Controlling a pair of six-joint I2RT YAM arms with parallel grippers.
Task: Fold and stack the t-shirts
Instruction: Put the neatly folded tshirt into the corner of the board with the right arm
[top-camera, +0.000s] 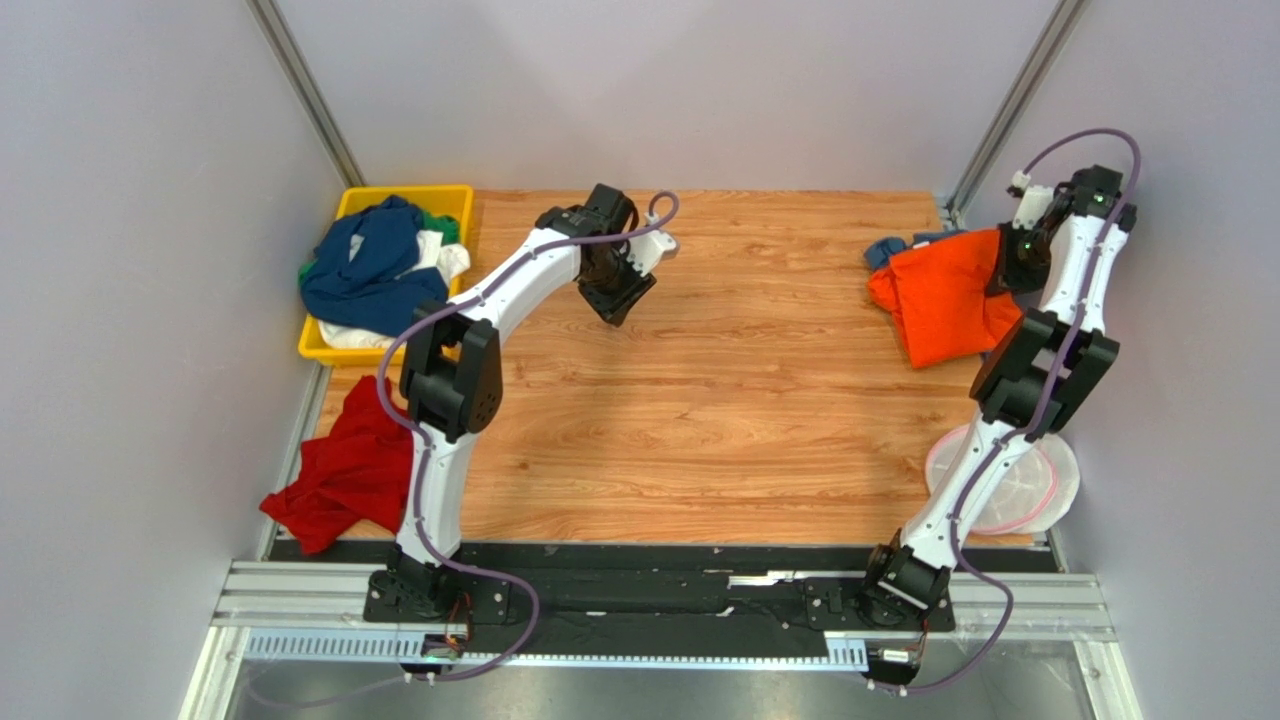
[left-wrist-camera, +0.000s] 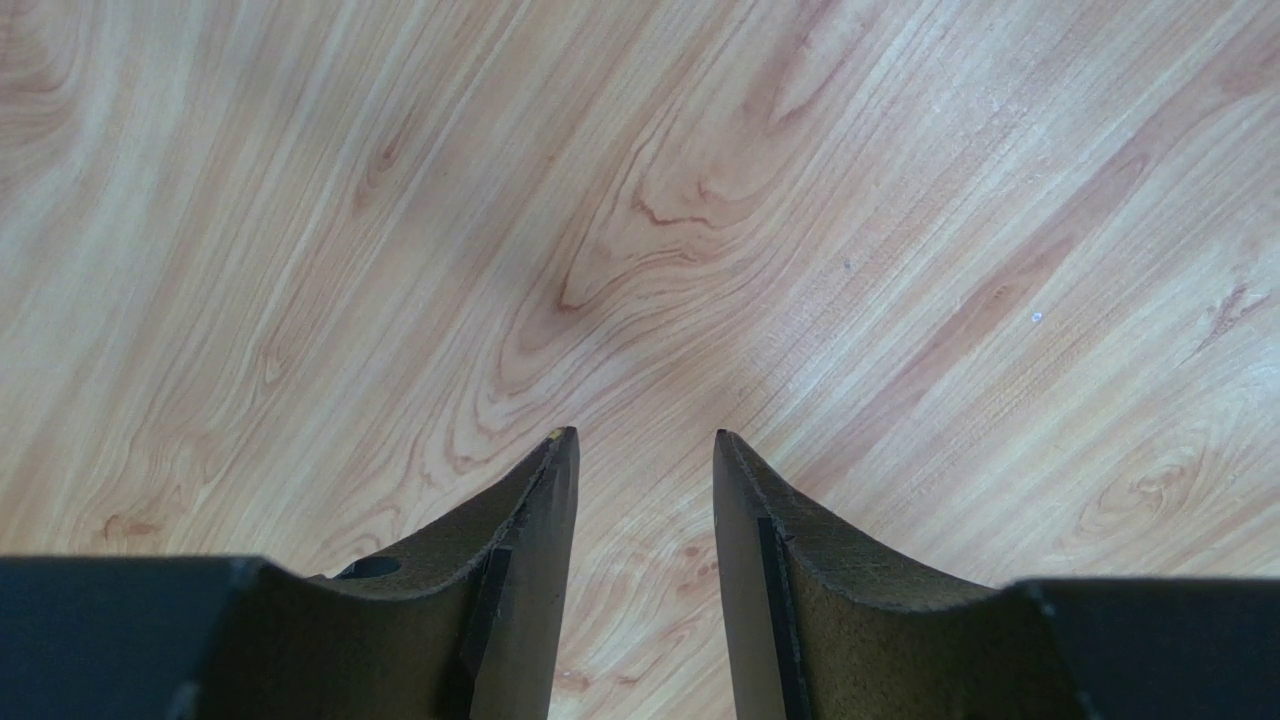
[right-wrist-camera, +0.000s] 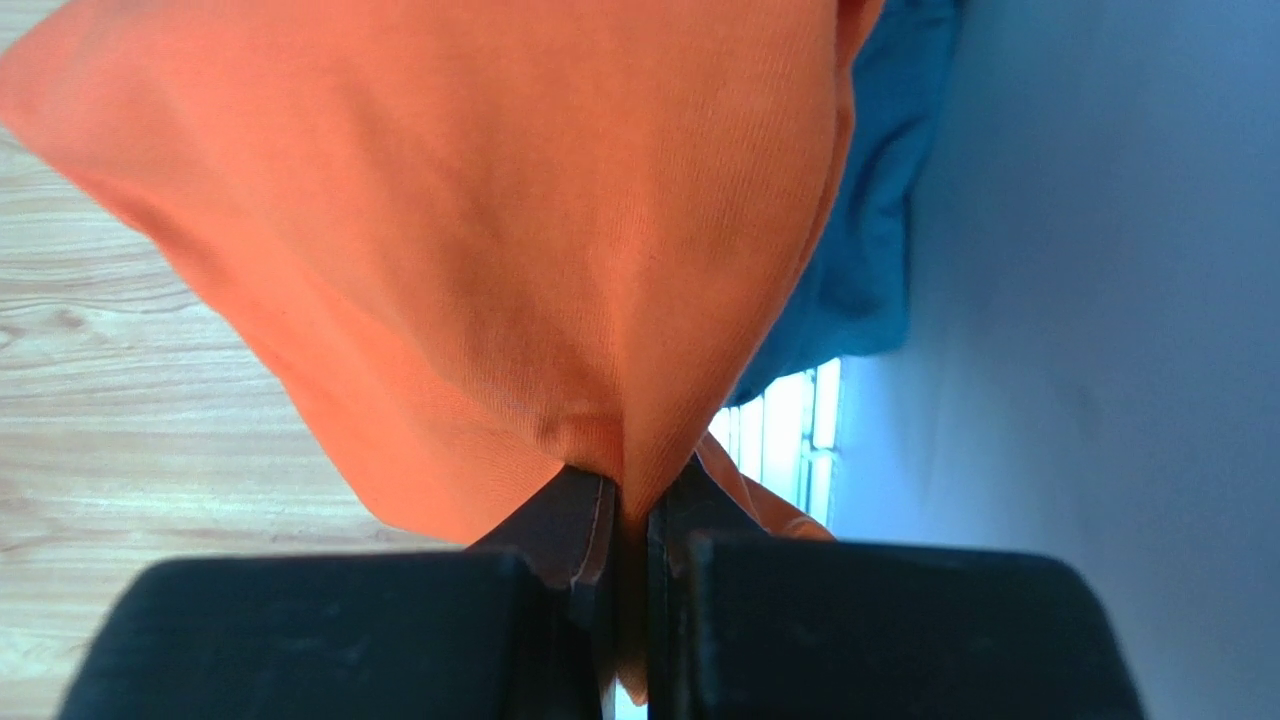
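Observation:
An orange t-shirt lies at the table's far right, over a steel-blue t-shirt that peeks out behind it. My right gripper is shut on the orange cloth, which drapes away from the pinched jaws; blue cloth shows behind it. My left gripper hangs open over bare wood at the far middle, fingers apart with nothing between them. A red t-shirt lies crumpled at the near left. Navy, white and green t-shirts are piled in the yellow tray.
The yellow tray stands at the far left corner. A round white-and-pink disc lies at the near right beside the right arm. Grey walls close in on both sides and the back.

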